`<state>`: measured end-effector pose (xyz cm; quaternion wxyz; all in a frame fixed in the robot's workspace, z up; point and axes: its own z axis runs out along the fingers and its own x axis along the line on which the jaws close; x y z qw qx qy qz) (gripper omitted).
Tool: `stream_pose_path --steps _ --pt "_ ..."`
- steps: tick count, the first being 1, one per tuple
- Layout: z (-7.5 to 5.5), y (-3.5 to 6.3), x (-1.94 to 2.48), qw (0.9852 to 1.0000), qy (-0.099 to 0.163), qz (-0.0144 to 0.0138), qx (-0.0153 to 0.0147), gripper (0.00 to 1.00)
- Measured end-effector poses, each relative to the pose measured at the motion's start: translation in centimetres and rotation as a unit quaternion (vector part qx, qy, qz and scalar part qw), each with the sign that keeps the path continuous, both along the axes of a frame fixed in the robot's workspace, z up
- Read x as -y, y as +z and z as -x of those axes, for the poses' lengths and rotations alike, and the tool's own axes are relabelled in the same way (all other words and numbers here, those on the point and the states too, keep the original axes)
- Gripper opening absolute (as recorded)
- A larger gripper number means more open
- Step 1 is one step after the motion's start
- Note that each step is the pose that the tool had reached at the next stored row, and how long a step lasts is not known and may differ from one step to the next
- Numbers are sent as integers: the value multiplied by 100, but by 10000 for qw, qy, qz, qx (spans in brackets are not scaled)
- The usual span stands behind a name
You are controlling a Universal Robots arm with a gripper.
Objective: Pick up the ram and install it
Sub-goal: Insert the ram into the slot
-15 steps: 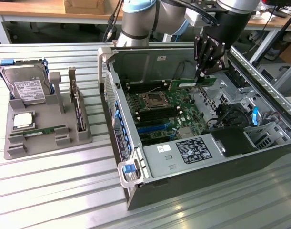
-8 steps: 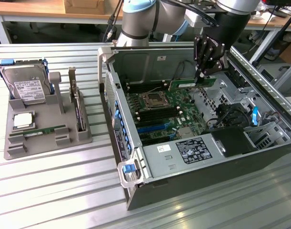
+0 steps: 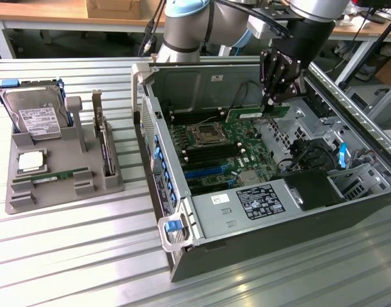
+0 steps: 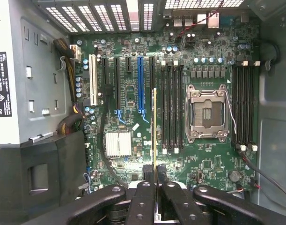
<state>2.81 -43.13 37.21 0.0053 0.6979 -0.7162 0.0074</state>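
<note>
My gripper (image 3: pixel 270 101) is clenched on the ram (image 3: pixel 253 114), holding the green stick above the motherboard (image 3: pixel 211 150) inside the open computer case (image 3: pixel 246 256). A matching stick (image 3: pixel 61 174) lies in the grey tray (image 3: pixel 29 195), well apart from the motherboard.

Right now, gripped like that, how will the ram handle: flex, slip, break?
Probably stiff: the ram juts sideways from the shut jaws without sagging. Likely light, since it looks very thin edge-on. Perhaps fragile: a thin board gripped near its middle.

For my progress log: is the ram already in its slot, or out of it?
Out. The gripper holds the ram above the motherboard, not seated in any slot.
</note>
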Motion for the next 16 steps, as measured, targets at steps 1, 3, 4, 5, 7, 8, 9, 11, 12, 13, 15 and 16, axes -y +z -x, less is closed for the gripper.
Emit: stream_pose_path --steps 1,3,4,5,7,8,9,11,12,13,15,16 --pt "0 -5 0 10000 0 0 0 12" --pt "0 -14 0 10000 0 0 0 12" --pt "0 -18 0 10000 0 0 0 12" --pt "0 -24 0 10000 0 0 0 12" --pt "0 -33 0 10000 0 0 0 12" --pt "0 -37 0 10000 0 0 0 12" --pt "0 -41 0 10000 0 0 0 12" --pt "0 -48 0 10000 0 0 0 12" --pt "0 -50 0 10000 0 0 0 12" --pt "0 -53 0 10000 0 0 0 12" --pt "0 -60 0 10000 0 0 0 12" --pt "0 -63 0 10000 0 0 0 12"
